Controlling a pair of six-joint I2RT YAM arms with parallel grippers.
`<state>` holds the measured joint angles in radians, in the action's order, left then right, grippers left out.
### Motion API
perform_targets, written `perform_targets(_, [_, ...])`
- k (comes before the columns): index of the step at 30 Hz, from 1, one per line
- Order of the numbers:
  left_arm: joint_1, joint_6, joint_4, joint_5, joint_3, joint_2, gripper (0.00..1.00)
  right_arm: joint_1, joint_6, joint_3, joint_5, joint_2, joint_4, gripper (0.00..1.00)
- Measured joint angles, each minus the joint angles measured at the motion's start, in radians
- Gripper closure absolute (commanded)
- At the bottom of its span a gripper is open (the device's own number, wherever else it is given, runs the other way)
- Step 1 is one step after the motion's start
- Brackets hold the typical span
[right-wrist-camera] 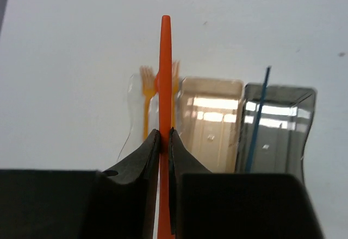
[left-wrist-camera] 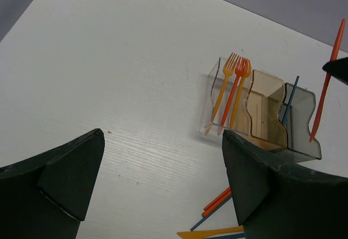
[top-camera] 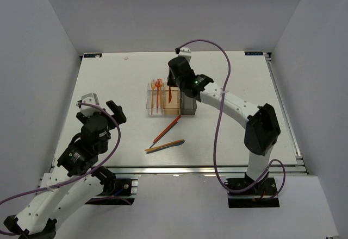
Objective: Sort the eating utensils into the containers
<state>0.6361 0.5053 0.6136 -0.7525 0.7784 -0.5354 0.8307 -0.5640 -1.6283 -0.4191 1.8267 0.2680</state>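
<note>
Three bins stand in a row mid-table: clear point(top-camera: 150, 101), tan point(top-camera: 174, 108), dark grey point(top-camera: 188, 106). Orange forks point(left-wrist-camera: 235, 89) lie in the clear bin point(left-wrist-camera: 213, 95). A thin dark blue utensil point(right-wrist-camera: 256, 125) stands in the dark bin point(right-wrist-camera: 280, 125). The tan bin point(right-wrist-camera: 209, 125) looks empty. My right gripper point(right-wrist-camera: 164, 133) is shut on a slim orange utensil point(right-wrist-camera: 164, 70) and holds it above the clear and tan bins. My left gripper point(left-wrist-camera: 163, 136) is open and empty, left of the bins. Loose orange utensils point(top-camera: 167, 129) and a yellow-orange knife point(top-camera: 164, 145) lie in front of the bins.
The right arm point(top-camera: 234, 106) reaches across from the right over the bins. White walls close in the table on three sides. A metal rail point(top-camera: 206, 168) runs along the near edge.
</note>
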Motion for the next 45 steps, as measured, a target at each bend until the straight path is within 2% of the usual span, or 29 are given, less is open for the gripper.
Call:
perform_targets(4, [0.0, 0.0, 0.0, 0.0, 0.0, -0.01, 0.02, -0.051, 0.025, -0.093, -0.07, 0.13, -0.019, 1.0])
perform_targets(13, [0.0, -0.007, -0.001, 0.002, 0.0, -0.023, 0.02, -0.066, 0.106, -0.127, -0.126, 0.34, -0.069, 1.0])
perform_targets(22, [0.0, -0.008, -0.001, 0.004, 0.0, -0.029, 0.02, -0.063, 0.072, -0.092, -0.116, 0.351, -0.141, 1.0])
perform_targets(34, [0.0, -0.009, -0.001, 0.004, 0.0, -0.029, 0.02, -0.04, 0.011, -0.056, -0.064, 0.36, -0.144, 0.99])
perform_targets(37, [0.0, -0.009, -0.001, 0.004, 0.0, -0.029, 0.02, -0.035, -0.001, -0.056, -0.056, 0.367, -0.144, 0.85])
perform_targets(43, [0.0, -0.009, -0.001, 0.004, 0.0, -0.026, 0.02, -0.031, -0.024, -0.056, -0.041, 0.391, -0.137, 0.73])
perform_targets(45, [0.0, -0.009, -0.001, 0.004, 0.0, -0.024, 0.02, -0.031, -0.031, -0.056, -0.041, 0.393, -0.129, 0.64])
